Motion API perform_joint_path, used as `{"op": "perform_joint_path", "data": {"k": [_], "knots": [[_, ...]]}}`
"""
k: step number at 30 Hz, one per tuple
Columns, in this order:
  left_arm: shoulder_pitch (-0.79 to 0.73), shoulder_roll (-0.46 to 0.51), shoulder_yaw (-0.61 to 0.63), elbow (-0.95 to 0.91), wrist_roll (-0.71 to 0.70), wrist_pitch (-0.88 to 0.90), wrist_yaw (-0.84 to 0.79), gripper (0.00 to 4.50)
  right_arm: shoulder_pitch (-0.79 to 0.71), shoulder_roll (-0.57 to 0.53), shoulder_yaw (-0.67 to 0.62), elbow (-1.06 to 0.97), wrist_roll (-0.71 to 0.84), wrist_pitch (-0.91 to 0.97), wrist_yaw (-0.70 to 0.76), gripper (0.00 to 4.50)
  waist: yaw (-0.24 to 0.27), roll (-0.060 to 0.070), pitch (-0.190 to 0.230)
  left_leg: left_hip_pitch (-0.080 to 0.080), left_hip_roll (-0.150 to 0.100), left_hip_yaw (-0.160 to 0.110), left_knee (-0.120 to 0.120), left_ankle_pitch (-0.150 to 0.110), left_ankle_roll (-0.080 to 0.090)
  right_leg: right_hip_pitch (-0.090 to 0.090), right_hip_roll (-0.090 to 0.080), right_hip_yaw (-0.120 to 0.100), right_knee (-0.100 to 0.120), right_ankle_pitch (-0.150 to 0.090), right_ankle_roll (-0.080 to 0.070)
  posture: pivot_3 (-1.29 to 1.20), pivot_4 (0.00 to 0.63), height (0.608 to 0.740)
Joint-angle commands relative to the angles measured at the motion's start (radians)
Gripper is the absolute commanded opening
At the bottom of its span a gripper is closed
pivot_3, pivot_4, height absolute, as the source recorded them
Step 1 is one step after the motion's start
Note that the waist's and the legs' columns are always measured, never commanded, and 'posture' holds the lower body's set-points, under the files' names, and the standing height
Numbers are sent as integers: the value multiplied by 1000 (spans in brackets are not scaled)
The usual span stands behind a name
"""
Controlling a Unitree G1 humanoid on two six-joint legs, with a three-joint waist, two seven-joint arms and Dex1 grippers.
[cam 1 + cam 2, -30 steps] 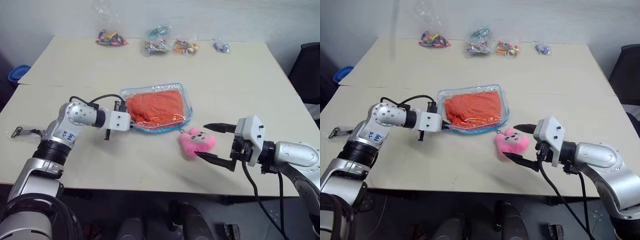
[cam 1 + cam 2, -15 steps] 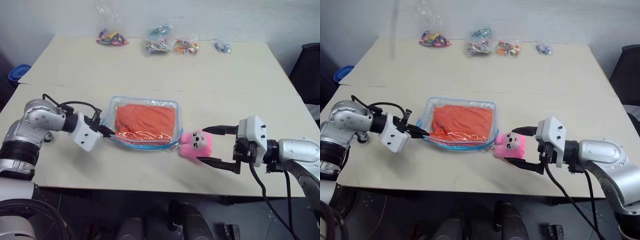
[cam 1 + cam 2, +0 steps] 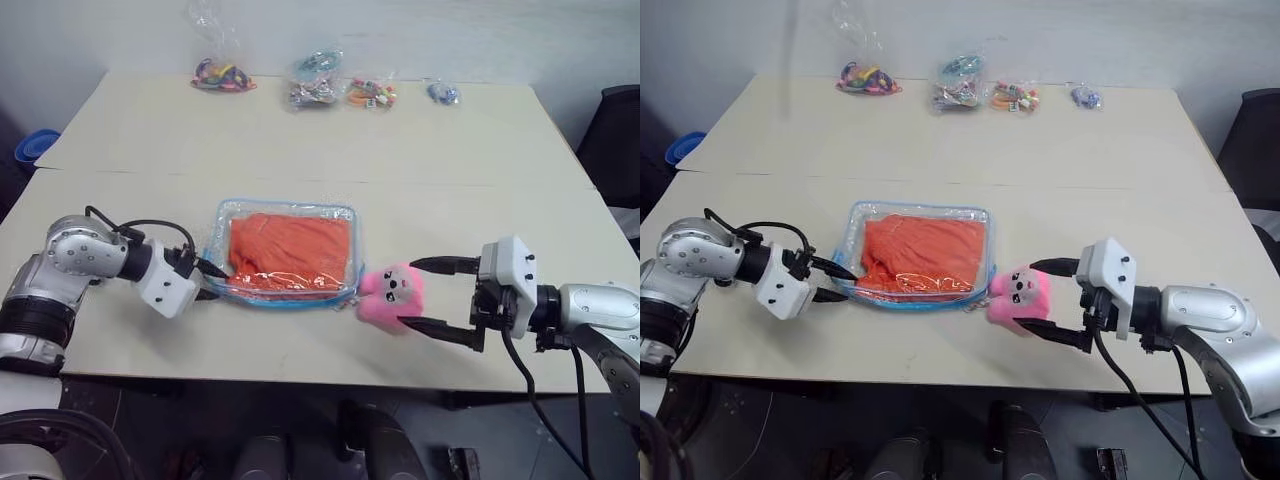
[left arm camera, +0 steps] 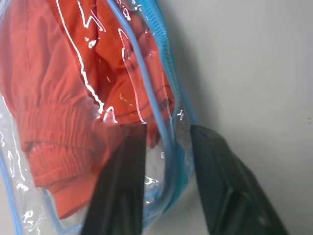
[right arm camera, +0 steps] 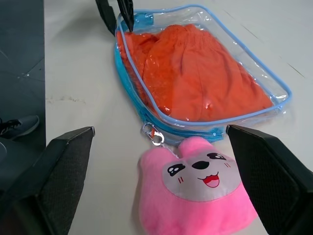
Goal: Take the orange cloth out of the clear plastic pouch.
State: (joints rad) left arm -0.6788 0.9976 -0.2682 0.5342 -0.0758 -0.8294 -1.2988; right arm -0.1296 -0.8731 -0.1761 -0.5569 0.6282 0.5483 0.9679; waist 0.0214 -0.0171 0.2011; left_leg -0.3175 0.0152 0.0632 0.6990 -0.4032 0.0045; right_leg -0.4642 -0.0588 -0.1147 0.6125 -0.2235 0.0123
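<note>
Cloth (image 3: 292, 246) sits inside the pouch (image 3: 345, 213), flat on the table (image 3: 300, 130). Your left gripper (image 3: 207, 281) is parted at the pouch's left corner, one finger over the film, one outside, nothing pinched. Right gripper (image 3: 436, 298) is spread wide around the charm (image 3: 393, 292), not squeezing it. Cloth looks light, soft and bunchy; the film looks slick and floppy. Pinch the gathered hem near the left end and pin the pouch by its blue trim.
</note>
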Motion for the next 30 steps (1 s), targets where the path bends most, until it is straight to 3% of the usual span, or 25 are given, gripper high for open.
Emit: {"op": "perform_joint_path", "data": {"k": [1, 3, 6, 10, 14, 17, 28, 30], "knots": [[101, 122, 84, -297, -251, 518, -71, 2983, 25, -4, -56, -19, 10, -12, -10, 4500, -3, 0, 0, 0, 0, 0, 0, 0, 0, 0, 0, 0, 0, 0, 0, 0, 150, 740], [147, 221, 142, -499, -498, 943, -67, 3592, 33, 1, -50, 16, -33, -34, -30, 4500, -4, 0, 0, 0, 1, 0, 0, 0, 0, 0, 1, 1, 0, 0, 0, 0, 150, 740], [177, 294, 247, -670, -771, 1309, -43, 3592, 31, 7, -19, 87, -109, -54, -66, 4500, -3, -1, 0, 0, 0, -1, 1, 0, 0, 1, 0, 2, 0, 0, 0, 0, 150, 740], [166, 262, 341, -768, -907, 1500, 38, 3592, 35, 26, 23, 119, -112, -52, -52, 4500, 3, 1, 0, 0, -2, 0, 1, 0, 1, 3, 0, 5, -2, -1, 2, 0, 150, 740], [164, 214, 366, -833, -896, 1546, 74, 3592, 26, 72, 104, 149, -146, -60, -64, 4500, -2, 1, 0, 0, -2, 0, 1, 0, -1, 3, 1, 6, 0, -1, 2, 0, 150, 740], [171, 190, 365, -853, -857, 1548, 84, 3640, 22, 102, 132, 166, -160, -55, -78, 3883, -6, 1, 0, 0, -2, 2, 1, 0, -2, 2, 2, 7, 0, -2, 1, 0, 150, 740], [185, 137, 365, -847, -740, 1504, 67, 3640, 111, 70, 87, 59, -114, -39, -21, 168, -2, 1, 0, 1, -1, 2, 1, 0, -4, 2, 3, 8, 0, -2, 1, 0, 150, 740], [174, 127, 358, -839, -726, 1500, 63, 3640, 126, 53, 69, 19, -69, -11, -3, 13, -1, 1, 0, 1, -1, 2, 1, 0, -4, 2, 3, 8, 0, -2, 1, 0, 150, 740]]}}
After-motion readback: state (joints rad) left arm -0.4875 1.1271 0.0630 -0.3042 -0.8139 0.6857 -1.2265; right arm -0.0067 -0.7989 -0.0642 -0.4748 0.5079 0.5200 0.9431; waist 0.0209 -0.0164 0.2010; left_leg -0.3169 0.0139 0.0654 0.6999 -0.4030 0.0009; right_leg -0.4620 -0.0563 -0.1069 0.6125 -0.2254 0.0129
